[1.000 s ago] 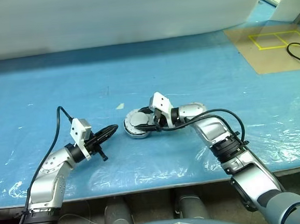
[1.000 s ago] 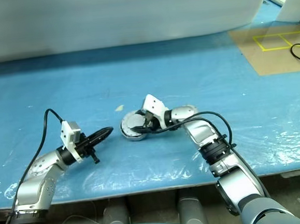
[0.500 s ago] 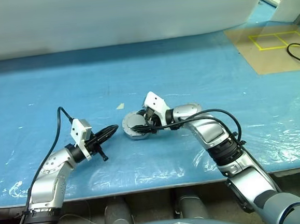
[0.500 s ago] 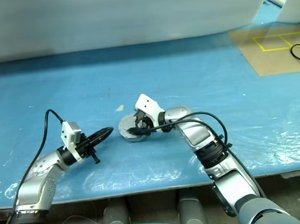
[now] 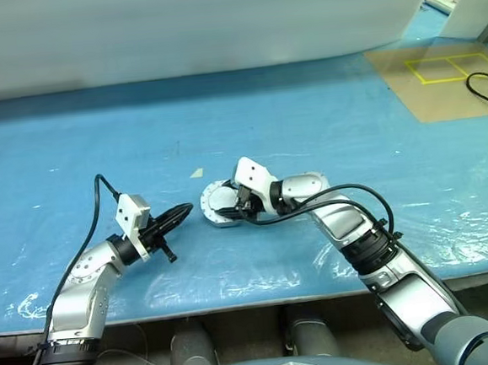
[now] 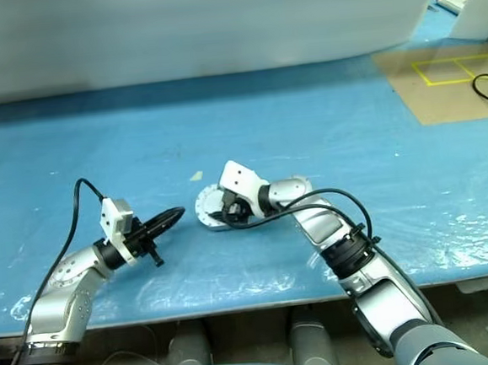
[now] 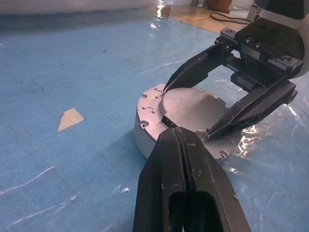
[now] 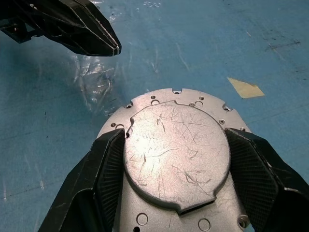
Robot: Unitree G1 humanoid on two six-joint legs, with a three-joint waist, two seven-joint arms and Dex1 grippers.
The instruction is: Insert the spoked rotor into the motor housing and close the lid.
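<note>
The right tool [image 8: 174, 159] straddles the closed lid [image 8: 176, 154] of the motor housing [image 7: 145, 128] mid-table, fingers spread against the lid's opposite edges. The left tool [image 7: 186, 159], fingers pressed together and empty, hovers just beside it. To seat the lid well, pressure should likely stay even and centred. The table [image 5: 323, 117] wears glossy blue sheeting; a tape scrap [image 5: 195, 173] lies nearby, a white wall [image 5: 214, 16] behind.

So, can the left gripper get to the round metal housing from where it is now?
Probably yes. The left gripper is shut and sits just beside the housing, with bare blue table between them. But the right gripper has its fingers on both sides of the lid, so only the near edge is free.
</note>
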